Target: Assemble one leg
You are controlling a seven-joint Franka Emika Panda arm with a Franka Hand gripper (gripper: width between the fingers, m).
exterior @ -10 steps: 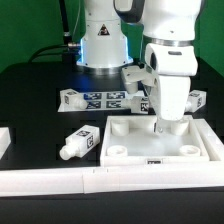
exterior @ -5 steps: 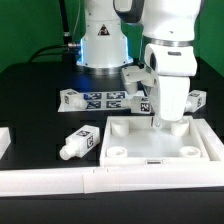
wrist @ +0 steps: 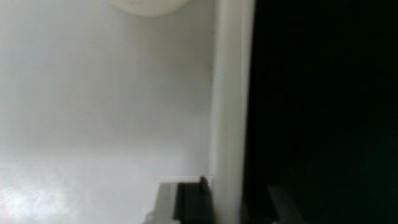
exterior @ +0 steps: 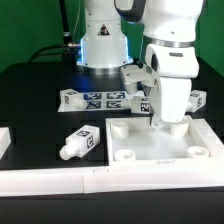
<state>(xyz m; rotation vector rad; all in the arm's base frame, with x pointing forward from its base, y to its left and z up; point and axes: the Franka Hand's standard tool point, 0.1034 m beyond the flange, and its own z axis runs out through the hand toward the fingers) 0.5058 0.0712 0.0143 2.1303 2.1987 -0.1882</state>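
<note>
A leg lies on its side on the black table at the exterior view's left, tags showing. More legs lie further back, one by the marker board, one behind the arm and one to the right. My gripper stands upright over the far edge of the large white square panel and is shut on that edge. In the wrist view the panel fills the left half of the frame, its rim runs between my gripper's jaws, and one dark finger shows. No leg is held.
The marker board lies flat behind the panel. A white rail runs along the front of the table. A white block sits at the left edge. The robot base stands at the back.
The panel has slid toward the exterior view's right and nearer the front rail, with my gripper on its far edge. The legs have not moved.
</note>
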